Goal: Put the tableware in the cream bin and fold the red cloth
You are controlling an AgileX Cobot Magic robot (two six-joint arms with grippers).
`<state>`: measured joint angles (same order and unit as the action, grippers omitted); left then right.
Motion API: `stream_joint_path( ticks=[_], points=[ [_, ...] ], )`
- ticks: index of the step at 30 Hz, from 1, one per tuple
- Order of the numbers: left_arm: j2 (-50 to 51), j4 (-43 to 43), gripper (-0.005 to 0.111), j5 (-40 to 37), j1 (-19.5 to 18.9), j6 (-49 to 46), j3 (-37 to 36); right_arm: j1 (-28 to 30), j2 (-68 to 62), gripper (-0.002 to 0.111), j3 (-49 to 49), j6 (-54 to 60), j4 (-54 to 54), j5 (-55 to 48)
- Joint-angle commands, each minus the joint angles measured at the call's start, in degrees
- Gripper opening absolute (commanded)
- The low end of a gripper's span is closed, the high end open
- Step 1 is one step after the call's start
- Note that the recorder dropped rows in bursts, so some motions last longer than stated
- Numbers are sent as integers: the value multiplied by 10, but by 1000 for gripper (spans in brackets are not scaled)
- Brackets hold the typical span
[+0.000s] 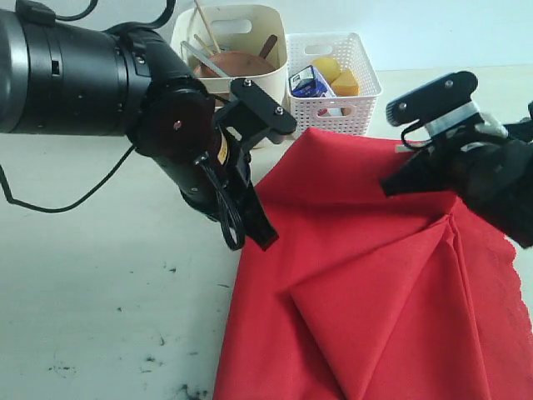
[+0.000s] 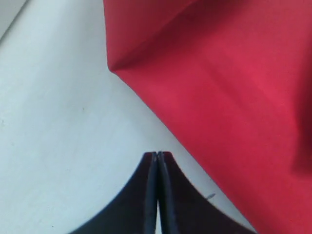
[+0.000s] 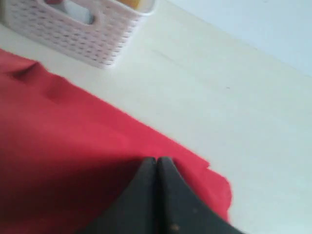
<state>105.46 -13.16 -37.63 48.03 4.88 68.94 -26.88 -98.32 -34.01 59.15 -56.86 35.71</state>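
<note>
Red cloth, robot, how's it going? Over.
Left gripper shut, empty, beside the red cloth. Right gripper shut at the cloth's edge. Cloth partly folded. Tableware in cream bin; nothing in the way.

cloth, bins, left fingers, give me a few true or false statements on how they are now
1. The cream bin holds chopsticks. True.
2. The cloth lies fully flat. False: part of it is folded over into a triangle.
3. The basket is empty. False: it holds a carton.
4. The left fingers are shut. True.
</note>
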Motion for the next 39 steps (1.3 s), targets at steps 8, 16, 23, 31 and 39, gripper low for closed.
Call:
stream_joint_path(
  ticks=[8,16,23,31,39],
  points=[
    [-7,-2,1,96,-1,-1,-29,83,49,0,-103,132,-174,-144],
    [58,-2,1,183,-1,-53,-29,83,123,0,-103,188,-160,-547],
    [131,-67,1,283,-14,-79,-20,83,80,0,-50,187,-160,-584],
    [159,-62,1,264,-47,-43,19,83,-26,0,-53,191,-166,-487],
    [159,-62,1,257,-47,-40,20,83,-30,0,-16,144,-104,-495]
  ],
)
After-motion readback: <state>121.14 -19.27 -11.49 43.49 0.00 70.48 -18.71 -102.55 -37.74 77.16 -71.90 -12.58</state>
